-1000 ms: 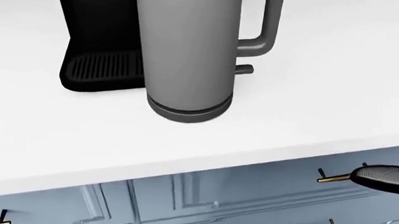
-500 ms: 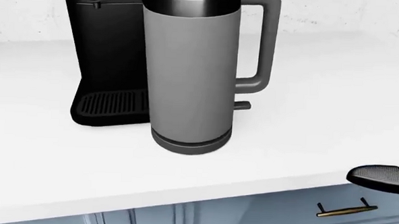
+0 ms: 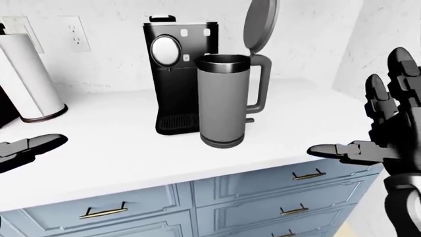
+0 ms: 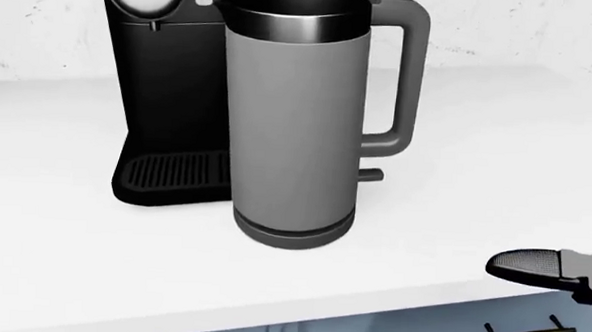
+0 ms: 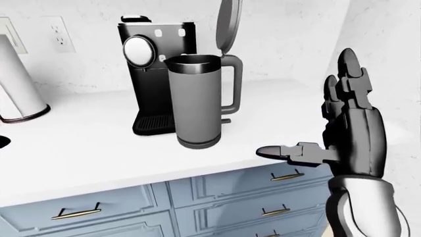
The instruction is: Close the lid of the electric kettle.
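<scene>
The electric kettle [image 3: 225, 101], a plain grey cylinder with a dark handle on its right, stands on the white bench [image 3: 118, 148] near the centre of the left-eye view. Its lid [image 3: 259, 24] is swung up on the hinge above the handle and stands nearly upright at the top of the frame, leaving the mouth uncovered. No brand name or writing can be read on the kettle.

Just behind it and to its left, touching or nearly so in these views, is a black coffee maker [image 3: 172, 79] with a round white dial and small pale buttons whose markings are too small to read. A paper towel roll [image 3: 26, 79] stands at the far left, beside a wall outlet [image 3: 77, 33].

The right hand [image 5: 349, 133] is raised at the right edge of the right-eye view, well apart from the kettle, fingers [image 5: 349, 74] spread upward and thumb out to the left, holding nothing. The left hand [image 3: 26, 148] shows only partly at the left edge; whether its fingers are apart cannot be told.

Blue drawers [image 3: 276, 192] with brass handles run below the bench.
</scene>
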Robot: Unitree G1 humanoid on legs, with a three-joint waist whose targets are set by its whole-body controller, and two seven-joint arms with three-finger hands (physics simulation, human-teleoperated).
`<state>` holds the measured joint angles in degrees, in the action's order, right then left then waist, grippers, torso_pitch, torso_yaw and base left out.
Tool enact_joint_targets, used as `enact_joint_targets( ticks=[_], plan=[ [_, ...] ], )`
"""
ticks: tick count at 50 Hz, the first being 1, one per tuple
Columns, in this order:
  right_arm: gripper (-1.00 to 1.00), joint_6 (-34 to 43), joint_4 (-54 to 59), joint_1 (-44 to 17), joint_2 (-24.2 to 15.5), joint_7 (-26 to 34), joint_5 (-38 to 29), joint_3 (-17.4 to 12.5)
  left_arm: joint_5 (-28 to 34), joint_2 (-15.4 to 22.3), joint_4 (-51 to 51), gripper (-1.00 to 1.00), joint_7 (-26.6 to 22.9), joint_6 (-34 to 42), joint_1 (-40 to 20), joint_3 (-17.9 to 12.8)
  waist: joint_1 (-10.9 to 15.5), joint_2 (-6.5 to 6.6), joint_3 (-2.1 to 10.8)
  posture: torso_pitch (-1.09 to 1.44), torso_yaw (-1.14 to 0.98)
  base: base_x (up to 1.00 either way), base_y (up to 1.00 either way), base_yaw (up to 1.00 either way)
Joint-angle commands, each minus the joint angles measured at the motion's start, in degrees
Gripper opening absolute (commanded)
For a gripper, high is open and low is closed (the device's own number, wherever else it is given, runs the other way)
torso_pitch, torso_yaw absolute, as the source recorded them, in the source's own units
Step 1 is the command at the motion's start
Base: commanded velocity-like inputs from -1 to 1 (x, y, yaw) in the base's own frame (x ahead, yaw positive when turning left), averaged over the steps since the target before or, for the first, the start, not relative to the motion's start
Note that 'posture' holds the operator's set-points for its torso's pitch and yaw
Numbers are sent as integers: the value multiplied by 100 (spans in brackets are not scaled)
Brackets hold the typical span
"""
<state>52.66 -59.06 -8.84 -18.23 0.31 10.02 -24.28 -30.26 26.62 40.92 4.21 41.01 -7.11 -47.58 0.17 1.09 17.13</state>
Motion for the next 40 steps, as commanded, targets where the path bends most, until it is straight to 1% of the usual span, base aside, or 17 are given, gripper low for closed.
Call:
enact_joint_targets(
  ticks=[1, 4, 6, 8, 9, 11, 12, 15, 18, 22, 25, 29, 30, 32, 35, 37, 40],
  plan=[
    [100, -134, -94, -139, 4, 135, -258, -46, -39, 120, 136, 100, -10, -119, -106, -54, -1, 27, -4, -43, 0, 0, 0, 0],
    [100, -158, -94, -180, 141, 335, -443, -120, -34, 109, 156, 100, -2, -115, -97, -31, -6, 38, -8, -43, 0, 0, 0, 0],
    [100, -268, -30, -148, 227, 448, -575, -106, -35, 108, 164, 100, -4, -106, -102, -28, -6, 42, -10, -43, 0, 0, 0, 0],
    [100, -113, -44, -271, 200, 534, -668, -124, -19, 113, 136, 100, -16, -127, -104, -31, -3, 48, -9, -43, 0, 0, 0, 0],
    [100, -86, 58, -360, 118, 607, -743, -108, -47, 124, 147, 100, -12, -101, -110, -56, -5, 52, -8, -43, 0, 0, 0, 0],
    [100, 68, 241, -651, -72, 721, -797, -173, -88, 154, 158, 100, 5, -66, -118, -98, -10, 62, -12, -43, 0, 0, 0, 0],
    [100, 116, 324, -754, -140, 759, -826, -162, -93, 155, 152, 100, 8, -71, -114, -102, -16, 67, -14, -43, 0, 0, 0, 0],
    [100, -76, 769, -874, -301, 914, -992, -61, -105, 161, 131, 100, 4, -94, -103, -117, -20, 70, -29, -43, 0, 0, 0, 0],
    [100, 121, 1044, -1200, -635, 1172, -1100, -53, -122, 171, 121, 100, 15, -103, -99, -128, -23, 66, -29, -43, 0, 0, 0, 0],
    [100, 188, 1299, -1428, -873, 1427, -1212, -73, -158, 182, 132, 100, 28, -87, -92, -158, -14, 59, -47, -43, 0, 0, 0, 0],
    [100, 119, 1446, -1418, -958, 1605, -1335, -43, -193, 201, 129, 100, 35, -78, -83, -196, -7, 52, -58, -43, 0, 0, 0, 0],
    [100, 343, 1592, -1657, -1310, 2034, -1512, -26, -236, 224, 153, 100, 61, -45, -83, -208, -6, 42, -60, -43, 0, 0, 0, 0],
    [100, 439, 1658, -1752, -1471, 2211, -1548, -1, -234, 219, 147, 100, 57, -58, -84, -198, -7, 42, -61, -43, 0, 0, 0, 0],
    [100, 460, 1765, -1817, -1572, 2418, -1644, -25, -221, 215, 136, 100, 47, -78, -77, -190, -5, 42, -66, -43, 0, 0, 0, 0],
    [100, 597, 1816, -1883, -1823, 2784, -1834, -19, -203, 203, 112, 100, 31, -109, -72, -182, 0, 37, -69, -43, 0, 0, 0, 0],
    [100, 673, 1944, -2055, -2033, 3032, -1945, 4, -177, 191, 96, 100, 18, -143, -74, -152, 1, 33, -71, -43, 0, 0, 0, 0],
    [100, 955, 2161, -2517, -2446, 3420, -2090, 157, -156, 176, 111, 100, 12, -151, -81, -110, -12, 36, -69, -43, 0, 0, 0, 0]
  ],
)
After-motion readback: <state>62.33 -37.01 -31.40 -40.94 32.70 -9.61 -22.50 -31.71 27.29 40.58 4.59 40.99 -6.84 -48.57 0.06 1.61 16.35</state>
